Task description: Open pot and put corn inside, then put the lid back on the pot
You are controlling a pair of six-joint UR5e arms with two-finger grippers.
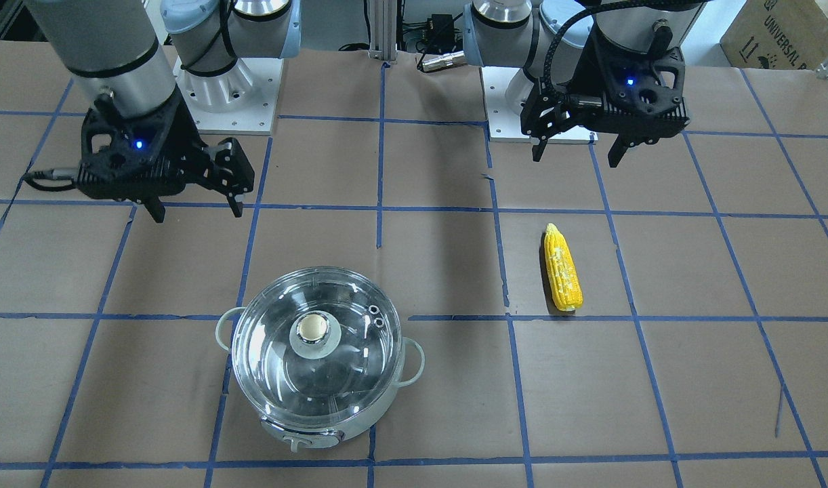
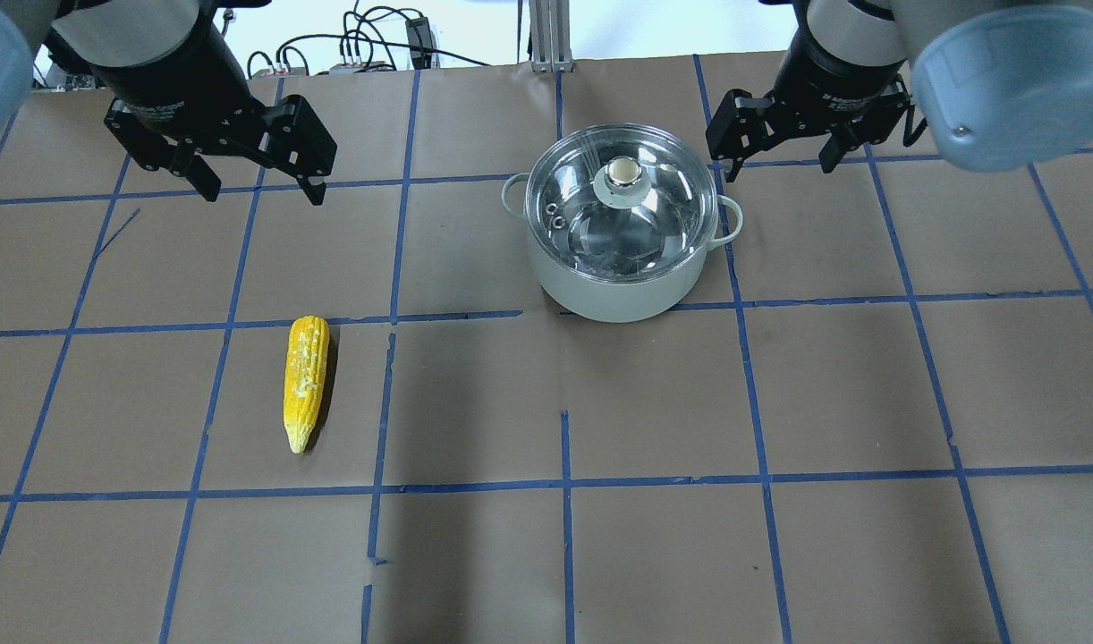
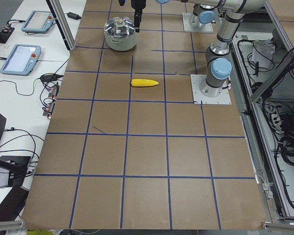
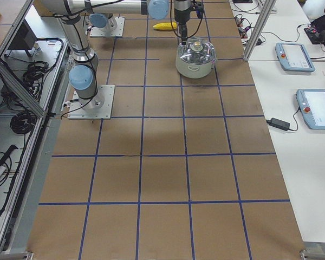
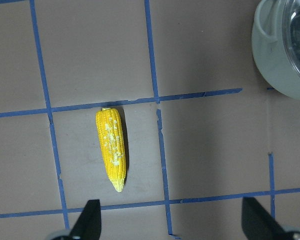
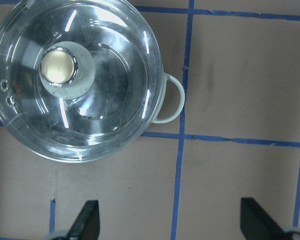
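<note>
Lid (image 2: pixel 620 206) rests closed on the pot (image 2: pixel 600 300), knob up. Beside the pot hangs the right gripper (image 2: pixel 779 168), fingers (image 6: pixel 87 220) wide apart and empty, clearly nearer than the left gripper (image 2: pixel 265 192). That one is equally open and empty, above the corn (image 2: pixel 305 380), well apart from the pot on the tabletop (image 2: pixel 654 402).

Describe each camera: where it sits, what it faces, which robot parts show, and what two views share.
Front-facing: across table, facing both arms.
Overhead: behind shoulders; both grippers show.
Exterior left: table's end; left arm nearest.
Exterior right: opposite end; right arm nearest.
Left wrist: faces the corn; fingers show.
Right wrist: faces the lid; fingers show.
Both wrists see the pot.
</note>
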